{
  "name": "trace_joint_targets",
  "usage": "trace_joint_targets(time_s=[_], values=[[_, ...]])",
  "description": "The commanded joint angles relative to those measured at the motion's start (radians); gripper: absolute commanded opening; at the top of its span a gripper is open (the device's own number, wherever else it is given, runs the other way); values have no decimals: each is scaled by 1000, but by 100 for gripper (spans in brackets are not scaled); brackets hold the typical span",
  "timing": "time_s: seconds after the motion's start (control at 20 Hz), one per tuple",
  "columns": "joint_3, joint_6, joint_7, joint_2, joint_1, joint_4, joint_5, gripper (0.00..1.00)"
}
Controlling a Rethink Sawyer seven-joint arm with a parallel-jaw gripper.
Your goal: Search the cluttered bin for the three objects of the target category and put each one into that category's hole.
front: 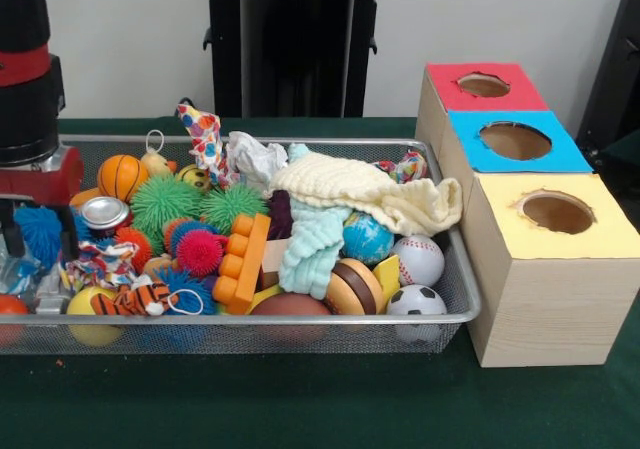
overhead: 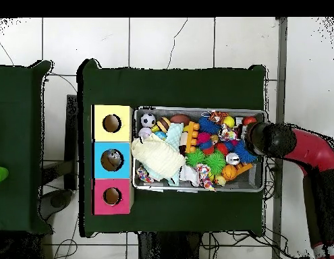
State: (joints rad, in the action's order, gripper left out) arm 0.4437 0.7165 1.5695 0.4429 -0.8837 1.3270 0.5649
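A wire mesh bin (front: 300,331) (overhead: 262,183) holds a heap of toys. Among them are a soccer ball (front: 416,301) (overhead: 148,120), a baseball (front: 420,258), a globe ball (front: 367,237), a small basketball (front: 121,175) and a brown football (front: 290,305) (overhead: 179,119). Spiky balls lie in green (front: 163,201), pink (front: 199,252) and blue (front: 40,231). My gripper (front: 38,254) hangs over the bin's left end in the front view, open, its fingers straddling the blue spiky ball. In the overhead view the arm's head (overhead: 265,138) hides it.
Three wooden boxes stand beside the bin, each with a round hole: red top (front: 483,85) (overhead: 112,196), blue top (front: 515,141) (overhead: 113,160), yellow top (front: 556,212) (overhead: 111,123). A cream cloth (front: 365,189) (overhead: 158,159), a mint cloth (front: 312,249), a toy burger (front: 357,287), an orange block (front: 243,261) and a tin (front: 104,213) crowd the bin.
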Motion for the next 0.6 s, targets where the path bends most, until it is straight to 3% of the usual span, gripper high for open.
trace_joint_targets(time_s=[0.05,0.25,0.6], values=[[-108,52,-134,40,50,41,154,100],[-118,50,-134,57,62,27,175,100],[-72,100,-166,110,66,28,128,100]])
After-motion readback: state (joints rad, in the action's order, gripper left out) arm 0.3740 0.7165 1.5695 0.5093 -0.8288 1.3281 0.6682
